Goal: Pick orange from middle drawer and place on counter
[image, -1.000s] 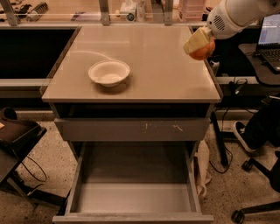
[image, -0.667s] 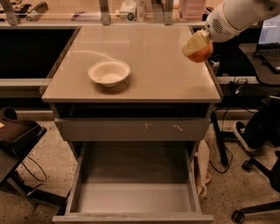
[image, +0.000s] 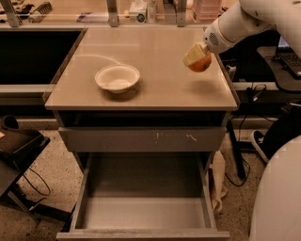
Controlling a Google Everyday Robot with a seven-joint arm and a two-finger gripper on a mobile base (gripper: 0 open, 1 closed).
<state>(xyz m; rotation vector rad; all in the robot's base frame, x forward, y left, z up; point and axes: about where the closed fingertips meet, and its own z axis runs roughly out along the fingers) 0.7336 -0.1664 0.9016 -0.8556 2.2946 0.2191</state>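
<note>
My gripper (image: 197, 58) is shut on the orange (image: 201, 63) and holds it just above the right side of the beige counter (image: 160, 80), near its right edge. The pale fingers (image: 192, 55) cover the orange's upper left; its lower right shows. A faint shadow lies on the counter under it. The white arm reaches in from the upper right. The middle drawer (image: 141, 212) stands pulled out at the bottom, with a bare grey floor and nothing in it.
A white bowl (image: 117, 77) sits on the counter's left half. A grey drawer front with white scratch marks (image: 141, 139) is shut above the open drawer. A cluttered bench (image: 141, 9) runs behind. A chair and cables (image: 263, 136) stand at right.
The gripper with the orange has moved a little left and inward over the counter. The bowl and drawer have not moved.
</note>
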